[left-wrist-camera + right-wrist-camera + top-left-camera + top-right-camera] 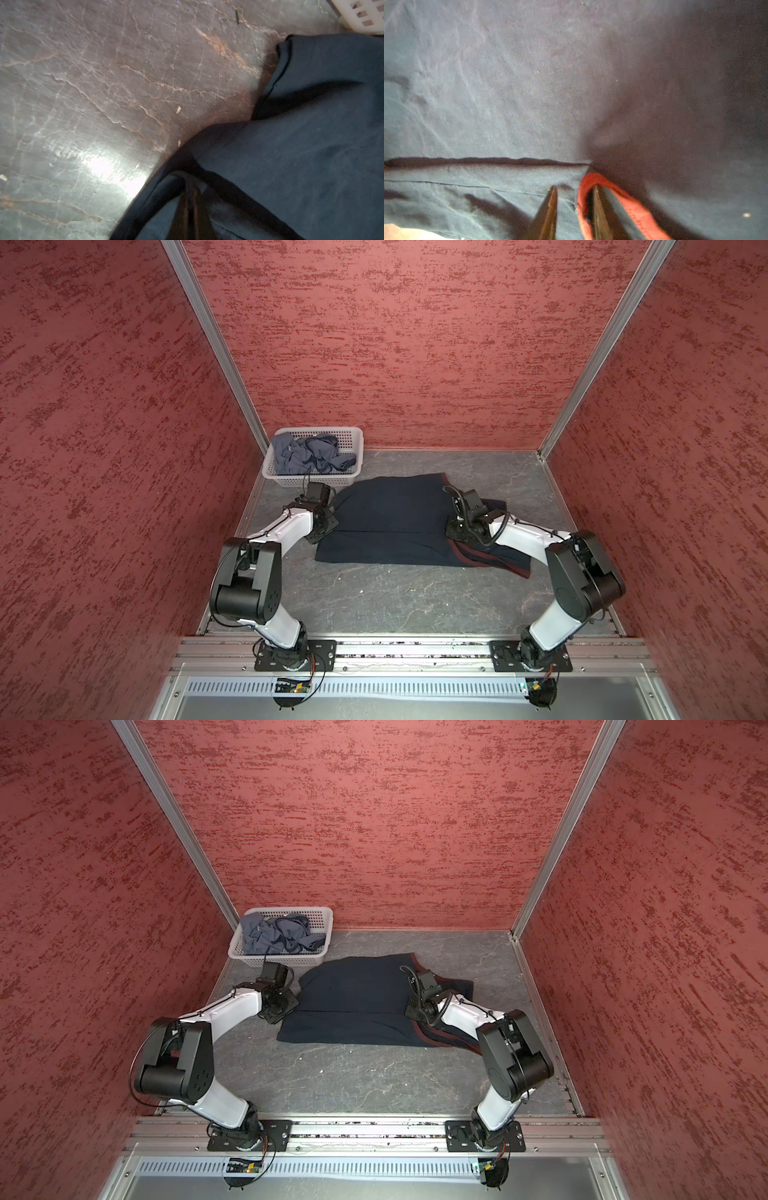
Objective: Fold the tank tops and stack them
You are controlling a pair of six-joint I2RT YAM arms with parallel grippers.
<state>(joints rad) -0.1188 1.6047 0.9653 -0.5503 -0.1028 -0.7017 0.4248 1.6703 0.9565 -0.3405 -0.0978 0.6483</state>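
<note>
Left gripper: shut tight, seemingly pinching a folded hem of the dark navy cloth tank top with maroon trim. Blurred at the fingertips, so hard to say how much cloth sits in the pinch. Hem drawn up slightly toward the jaws, the rest spreading away over the grey veined stone-look tabletop. Corner of the white perforated plastic basket just past the cloth's far edge.

Right gripper: jaws parted by a narrow gap, nothing clamped between them. Set down on the same top. One of the fingertips tucked inside a loop of the maroon trim, its partner on plain navy cloth beside a straight fold line.

Navy top, in both top views: spread flat mid-table and partly folded, plain hem end to the left, trimmed shoulder end to the right. Left gripper at its left edge; right gripper over its right part, next to the trimmed armhole.

Slate grey-blue cloth tank top with dark trim: crumpled inside the basket in the far left corner. Basket just beside the navy top's far left edge. Apart from both sets of jaws.
</note>
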